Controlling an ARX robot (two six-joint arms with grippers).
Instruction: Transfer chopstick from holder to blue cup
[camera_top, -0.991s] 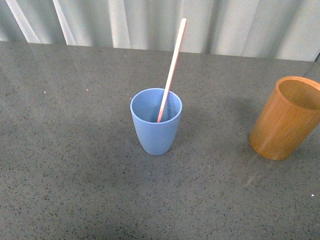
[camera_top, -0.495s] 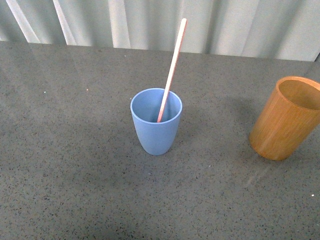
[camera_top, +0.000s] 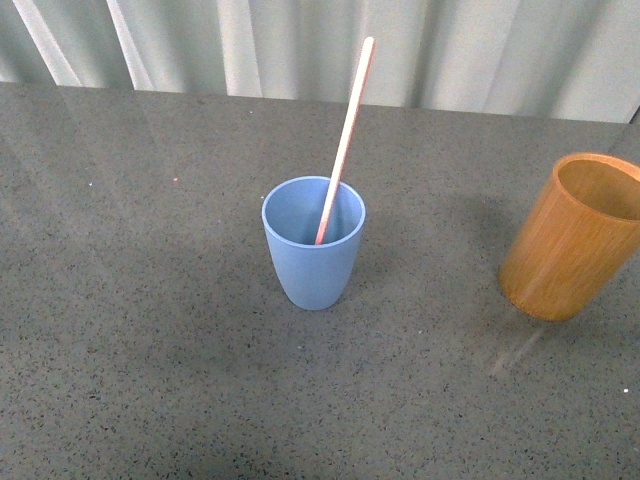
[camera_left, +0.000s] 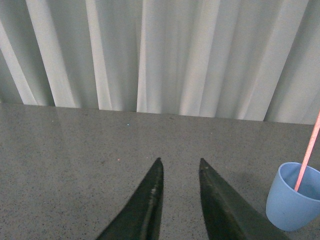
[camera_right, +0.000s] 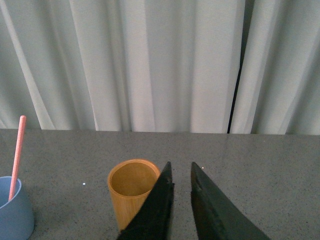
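Note:
The blue cup (camera_top: 312, 243) stands upright mid-table with the pinkish chopstick (camera_top: 346, 134) leaning in it, its top pointing up and slightly to the right. The orange-brown holder (camera_top: 572, 237) stands at the right edge and looks empty. No arm shows in the front view. My left gripper (camera_left: 180, 162) is open and empty over bare table, with the blue cup (camera_left: 293, 198) and chopstick (camera_left: 308, 154) off to one side of it. My right gripper (camera_right: 180, 165) is nearly shut and empty, its tips just beside the holder (camera_right: 131, 191); the blue cup (camera_right: 14, 212) and chopstick (camera_right: 17, 155) show at that view's edge.
The grey speckled table (camera_top: 150, 330) runs back to a pale pleated curtain (camera_top: 300, 45). A dark gap between curtain panels (camera_right: 240, 70) shows in the right wrist view.

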